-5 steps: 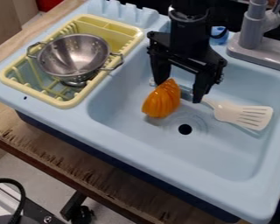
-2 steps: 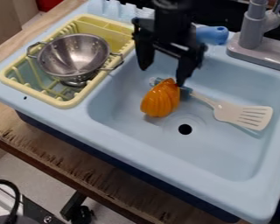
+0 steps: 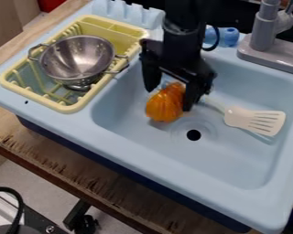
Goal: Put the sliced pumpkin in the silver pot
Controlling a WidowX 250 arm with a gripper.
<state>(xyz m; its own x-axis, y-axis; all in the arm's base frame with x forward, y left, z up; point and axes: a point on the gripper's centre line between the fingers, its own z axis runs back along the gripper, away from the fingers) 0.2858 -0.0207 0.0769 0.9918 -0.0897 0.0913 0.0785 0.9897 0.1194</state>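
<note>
Sliced pumpkin (image 3: 163, 108) between parted jaws

The sliced pumpkin lies in the blue sink (image 3: 213, 167), near the drain. Its narrow end points toward the view's top, slightly right, and its long axis runs up from lower left. The gripper (image 3: 168, 100) straddles it, jaws apart. The sink also holds a spatula (image 3: 252, 120); the yellow rack (image 3: 68, 109) holds the silver pot (image 3: 78, 58) (a two-handled colander, really).

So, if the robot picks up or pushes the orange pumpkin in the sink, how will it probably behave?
The sliced pumpkin has a glossy surface, so it may slip a little. Its rounded, ridged side could let it roll or tip if pushed. It looks like moulded plastic, so probably stiff and rather light.
</note>
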